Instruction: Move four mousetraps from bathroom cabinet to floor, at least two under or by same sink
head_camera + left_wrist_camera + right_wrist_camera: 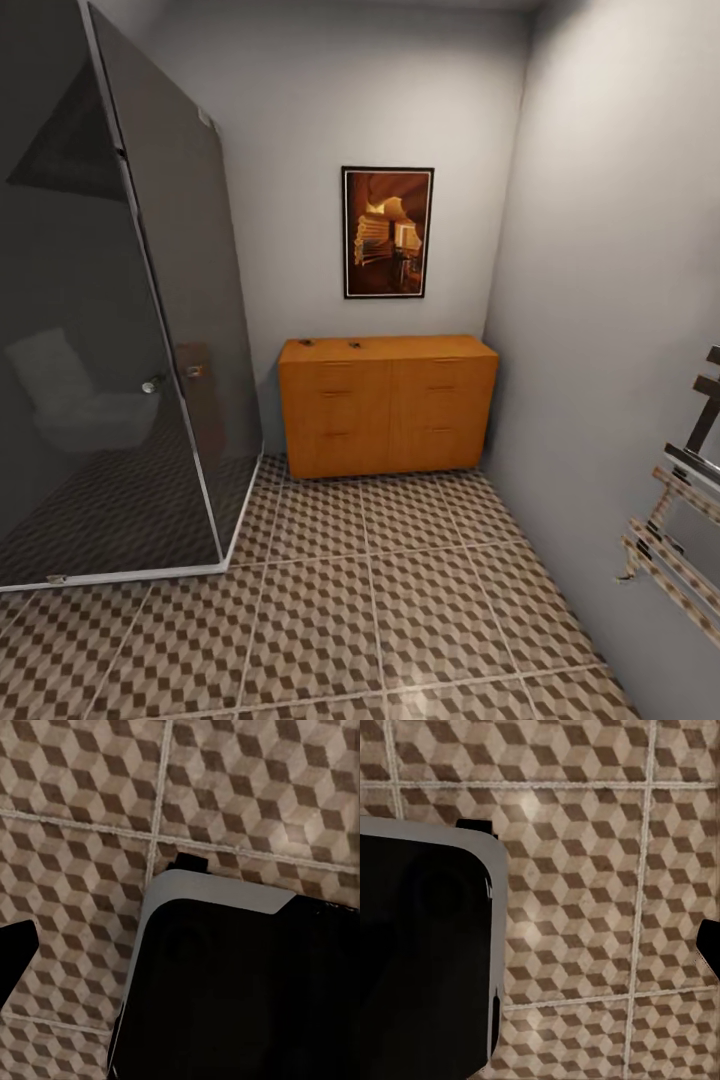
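Your right wrist camera looks straight down on the bathroom floor (585,892), its cube-patterned tiles split by pale grout lines. A black, grey-edged robot body (420,960) covers part of the tiles.

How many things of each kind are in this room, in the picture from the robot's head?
Glass shower cabin: 1
Framed picture on the wall: 1
Orange-brown wooden cabinet: 1
Small dark items on the cabinet top, too small to identify: 2
Metal towel rail on the wall: 1
Total: 6
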{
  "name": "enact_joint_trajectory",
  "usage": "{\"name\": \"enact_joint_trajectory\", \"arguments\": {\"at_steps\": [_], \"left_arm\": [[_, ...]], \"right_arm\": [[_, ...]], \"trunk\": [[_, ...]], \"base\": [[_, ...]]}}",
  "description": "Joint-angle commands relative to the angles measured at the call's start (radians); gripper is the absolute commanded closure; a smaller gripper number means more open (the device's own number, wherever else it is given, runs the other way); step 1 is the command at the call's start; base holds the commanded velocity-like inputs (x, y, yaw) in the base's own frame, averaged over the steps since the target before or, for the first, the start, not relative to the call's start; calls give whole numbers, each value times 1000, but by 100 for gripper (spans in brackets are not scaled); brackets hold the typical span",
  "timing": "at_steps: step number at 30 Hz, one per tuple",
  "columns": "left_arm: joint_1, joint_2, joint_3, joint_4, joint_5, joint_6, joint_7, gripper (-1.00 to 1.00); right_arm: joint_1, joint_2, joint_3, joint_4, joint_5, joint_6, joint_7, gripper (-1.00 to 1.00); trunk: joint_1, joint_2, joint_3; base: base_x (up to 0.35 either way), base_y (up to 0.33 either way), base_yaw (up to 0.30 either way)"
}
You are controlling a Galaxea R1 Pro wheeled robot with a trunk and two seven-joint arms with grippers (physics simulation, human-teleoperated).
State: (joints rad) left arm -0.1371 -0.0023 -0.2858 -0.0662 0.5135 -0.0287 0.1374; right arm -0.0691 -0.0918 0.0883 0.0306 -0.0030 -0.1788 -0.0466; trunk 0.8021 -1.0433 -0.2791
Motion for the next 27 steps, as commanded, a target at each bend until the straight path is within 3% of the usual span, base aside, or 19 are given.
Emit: {"name": "enact_joint_trajectory", "arguments": {"at_steps": [1,27], "left_arm": [[-1,0,-9,0,9,0,4,-100],[-1,-2,-6,0,57,10,3,-100]], "right_arm": [[-1,0,8,3,0,-5,-4,-100],[-1,2,8,3,1,-9,-3,-100]], "trunk": [[1,-1,-1],[1,-1,-1]], "base": [[320,0,0],[320,0,0]]}}
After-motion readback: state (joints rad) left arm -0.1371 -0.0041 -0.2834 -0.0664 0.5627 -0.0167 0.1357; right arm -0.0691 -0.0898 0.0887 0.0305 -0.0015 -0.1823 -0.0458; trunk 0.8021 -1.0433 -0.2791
